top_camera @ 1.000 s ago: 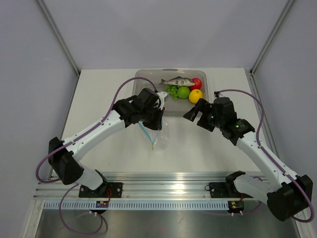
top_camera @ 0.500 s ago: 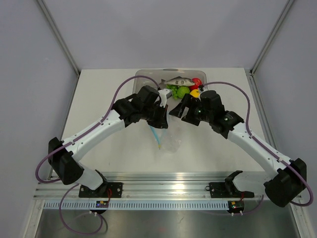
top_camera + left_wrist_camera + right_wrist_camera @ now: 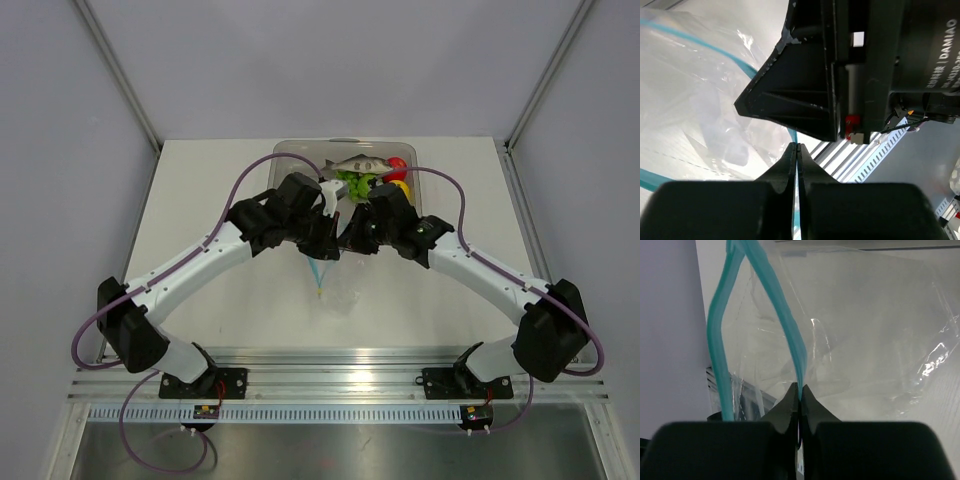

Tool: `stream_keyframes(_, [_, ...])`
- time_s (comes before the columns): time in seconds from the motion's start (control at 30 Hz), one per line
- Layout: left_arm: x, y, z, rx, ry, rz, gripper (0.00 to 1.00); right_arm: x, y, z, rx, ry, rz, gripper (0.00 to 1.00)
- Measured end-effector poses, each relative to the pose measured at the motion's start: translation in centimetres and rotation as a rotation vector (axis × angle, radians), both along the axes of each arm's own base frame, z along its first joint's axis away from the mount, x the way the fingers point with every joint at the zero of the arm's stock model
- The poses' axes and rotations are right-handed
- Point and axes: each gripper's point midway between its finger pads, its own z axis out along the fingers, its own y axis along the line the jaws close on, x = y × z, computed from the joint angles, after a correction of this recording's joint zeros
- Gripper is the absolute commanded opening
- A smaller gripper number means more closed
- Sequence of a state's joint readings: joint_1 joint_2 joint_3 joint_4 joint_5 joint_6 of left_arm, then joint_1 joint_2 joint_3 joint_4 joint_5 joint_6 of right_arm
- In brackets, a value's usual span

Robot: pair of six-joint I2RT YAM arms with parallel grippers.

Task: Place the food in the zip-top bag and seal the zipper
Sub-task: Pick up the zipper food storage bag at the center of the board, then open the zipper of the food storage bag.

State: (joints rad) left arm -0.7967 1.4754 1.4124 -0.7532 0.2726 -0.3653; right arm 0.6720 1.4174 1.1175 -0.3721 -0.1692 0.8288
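We have the zip-top bag slung between both arms above the surface, just in front of the grey-clear tray. Our left jaws are pressed together on the teal zipper at one lip of the mouth. Our right jaws are pinched on the strip right beside them, the two almost touching. The clear pouch hangs down from that grip toward us, and the mouth's long axis runs between the two jaws with hardly any gap open yet.

The food lies in the tray, beyond the jaws on the far side: the silver fish, the green grape bunch, the red fruit and the yellow fruit. We judge that nothing is in the bag yet. The right arm is nearer, with the yellow fruit just behind its wrist, so we judge it the one to free for picking while the left holds the lip
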Motion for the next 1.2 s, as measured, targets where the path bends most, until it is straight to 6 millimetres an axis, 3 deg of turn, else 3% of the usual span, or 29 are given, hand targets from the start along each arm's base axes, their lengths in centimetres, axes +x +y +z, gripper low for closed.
stream_keyframes(0.03, [0.0,0.0,0.1,-0.001,-0.001,-0.002,0.01,0.0,0.0,-0.1,-0.004,-0.001,0.001,0.0])
stream_keyframes(0.07, [-0.1,0.0,0.2,-0.007,-0.003,-0.009,0.12,0.0,0.0,-0.1,-0.004,0.003,-0.005,0.0])
stream_keyframes(0.1, [-0.2,0.0,0.5,-0.014,-0.012,-0.017,0.39,0.0,0.0,0.0,-0.006,0.001,-0.01,0.0])
stream_keyframes(0.13, [-0.3,0.0,0.8,-0.02,-0.026,-0.031,0.51,0.0,-0.1,0.0,-0.01,-0.004,-0.016,0.0])
stream_keyframes(0.17, [-0.5,0.2,1.3,-0.028,-0.039,-0.036,0.59,0.0,-0.4,0.1,-0.018,-0.008,-0.025,0.0])
stream_keyframes(0.23, [-0.8,0.9,2.6,-0.042,-0.074,-0.035,0.66,0.1,-0.8,0.3,-0.028,-0.02,-0.038,0.0])
stream_keyframes(0.37, [-0.6,3.5,5.1,-0.046,-0.156,0.031,0.66,0.1,-1.2,1.0,-0.03,-0.047,-0.045,0.0])
stream_keyframes(0.47, [1.4,6.5,6.2,-0.065,-0.175,0.161,0.66,0.1,-1.2,1.1,-0.028,-0.047,-0.042,0.0])
stream_keyframes(0.6, [3.4,8.9,5.0,-0.068,-0.135,0.295,0.67,0.1,-1.1,1.1,-0.028,-0.047,-0.042,0.0])
stream_keyframes(0.8, [2.9,7.6,1.4,-0.071,-0.007,0.295,0.66,0.1,-1.1,1.1,-0.027,-0.048,-0.042,0.0])
stream_keyframes(1.0, [2.4,5.8,1.4,-0.123,0.018,0.27,0.62,0.0,-1.0,1.1,-0.021,-0.045,-0.037,0.0])
stream_keyframes(1.2, [2.5,4.2,0.3,-0.129,0.056,0.261,0.34,-0.2,-0.6,1.4,-0.001,-0.044,-0.026,0.0])
